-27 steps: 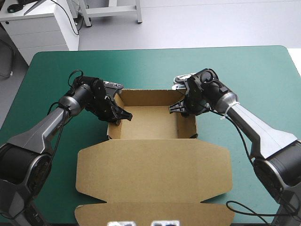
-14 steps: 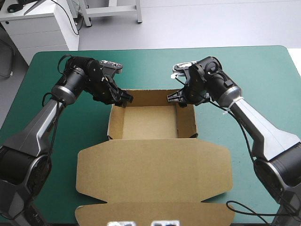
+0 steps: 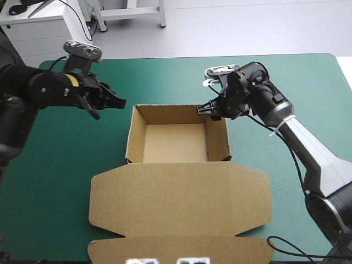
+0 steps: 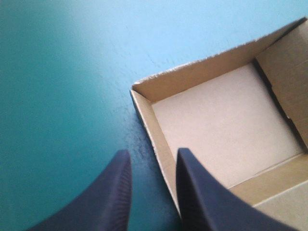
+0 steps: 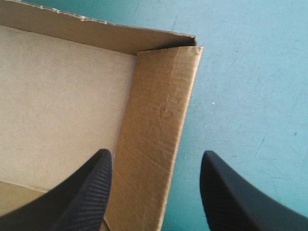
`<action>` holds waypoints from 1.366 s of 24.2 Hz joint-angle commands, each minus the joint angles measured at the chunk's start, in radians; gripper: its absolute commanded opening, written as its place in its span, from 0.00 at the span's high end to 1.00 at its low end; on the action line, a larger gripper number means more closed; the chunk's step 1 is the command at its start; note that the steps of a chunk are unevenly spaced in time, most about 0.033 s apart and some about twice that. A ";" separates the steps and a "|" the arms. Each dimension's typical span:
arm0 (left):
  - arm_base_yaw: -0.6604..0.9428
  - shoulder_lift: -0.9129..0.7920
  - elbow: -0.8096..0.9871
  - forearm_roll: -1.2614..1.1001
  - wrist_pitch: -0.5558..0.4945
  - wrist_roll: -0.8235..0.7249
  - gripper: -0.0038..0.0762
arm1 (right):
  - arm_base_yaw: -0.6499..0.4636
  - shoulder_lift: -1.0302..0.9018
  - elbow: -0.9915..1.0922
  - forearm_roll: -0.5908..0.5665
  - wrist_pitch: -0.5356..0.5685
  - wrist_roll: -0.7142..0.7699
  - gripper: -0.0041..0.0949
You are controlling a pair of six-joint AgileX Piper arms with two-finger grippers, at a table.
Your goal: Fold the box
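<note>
While sitting open, box [image 3: 176, 144]: lid lying flat.
Left fingers [image 4: 111, 192]: hovering beside it, slightly parted.
Right fingers [image 5: 82, 197]: gaping over its right wall.

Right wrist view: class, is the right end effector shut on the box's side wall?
No: the right end effector has its black fingers wide apart, with the box wall standing ungripped between them.

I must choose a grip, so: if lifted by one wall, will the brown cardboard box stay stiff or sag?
Probably light: the brown cardboard box is thin, empty board. Its tucked walls likely keep shape, but the wide flat lid would probably droop at its crease. Pushed, it may slide on the teal-green table cover rather than tip.
</note>
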 commanded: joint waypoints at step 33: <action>-0.004 -1.114 1.222 -0.057 -0.188 0.071 0.96 | -0.031 0.183 0.012 0.047 0.004 0.009 0.98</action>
